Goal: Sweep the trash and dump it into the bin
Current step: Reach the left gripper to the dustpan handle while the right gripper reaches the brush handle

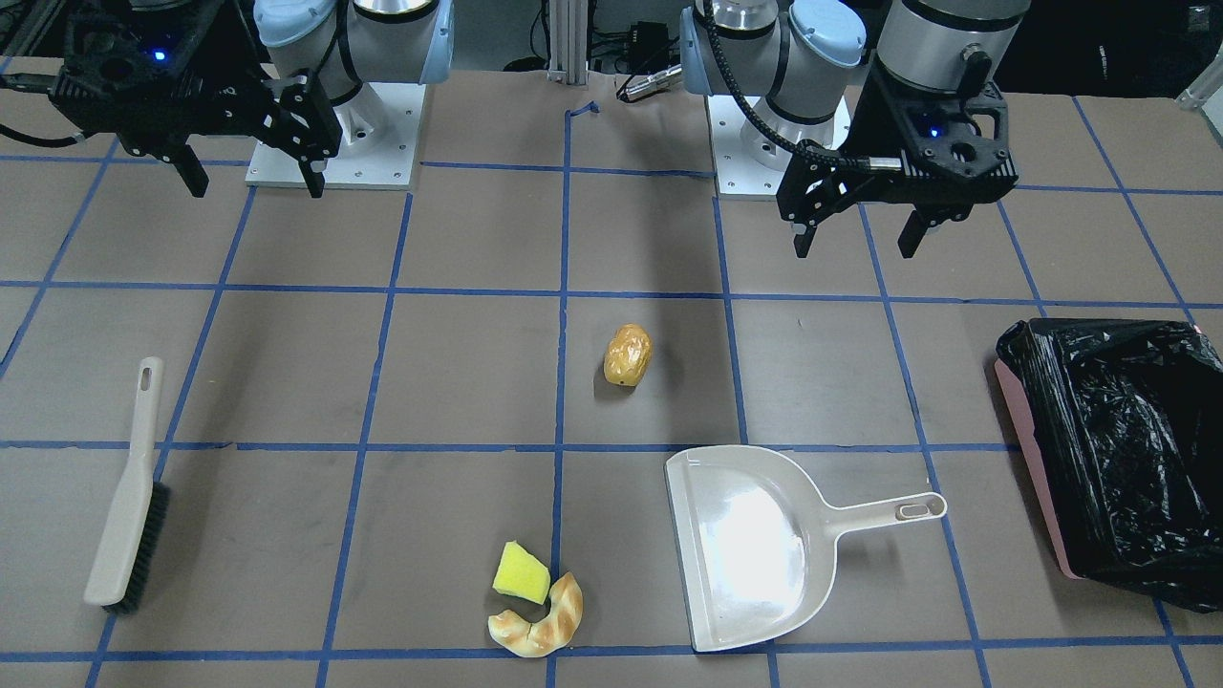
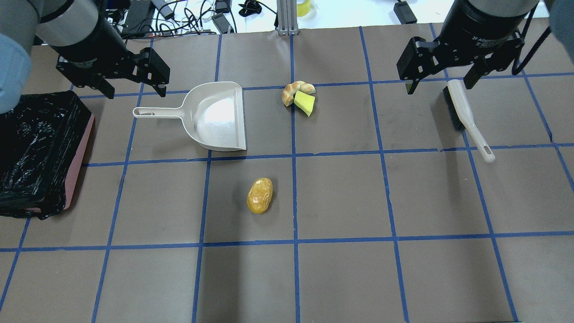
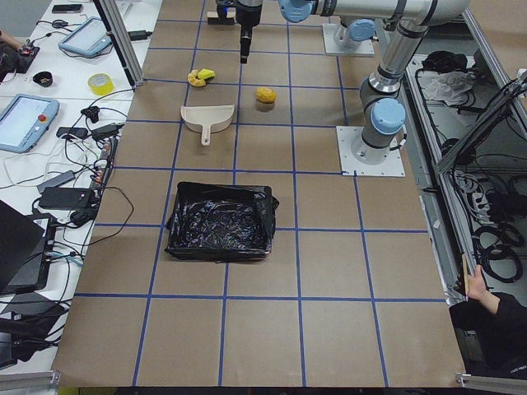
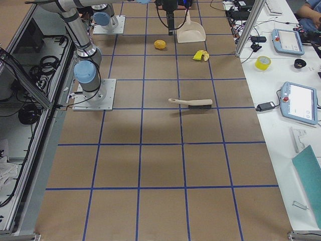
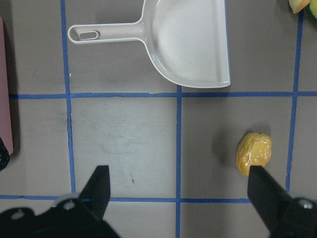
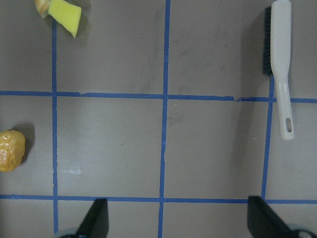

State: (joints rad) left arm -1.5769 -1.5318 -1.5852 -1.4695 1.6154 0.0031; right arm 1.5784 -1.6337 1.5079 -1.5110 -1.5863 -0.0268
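Right gripper (image 6: 178, 222) spread wide over the taped table (image 6: 213, 144).
Brush (image 6: 279, 59) at upper right, handle toward the gripper; yellow sponge wedge (image 6: 64, 14) touches the croissant piece (image 6: 41, 5) upper left; potato-shaped lump (image 6: 11, 150) at left edge.

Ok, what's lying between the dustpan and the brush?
The croissant piece and yellow wedge, touching each other, lie between dustpan and brush, as the overhead view shows.

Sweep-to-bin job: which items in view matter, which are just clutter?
Job:
potato-shaped lump
yellow wedge
croissant piece
brush
dustpan
pink bin, black liner

Just lying about, on the side bench:
yellow tape roll
touchscreen pendants
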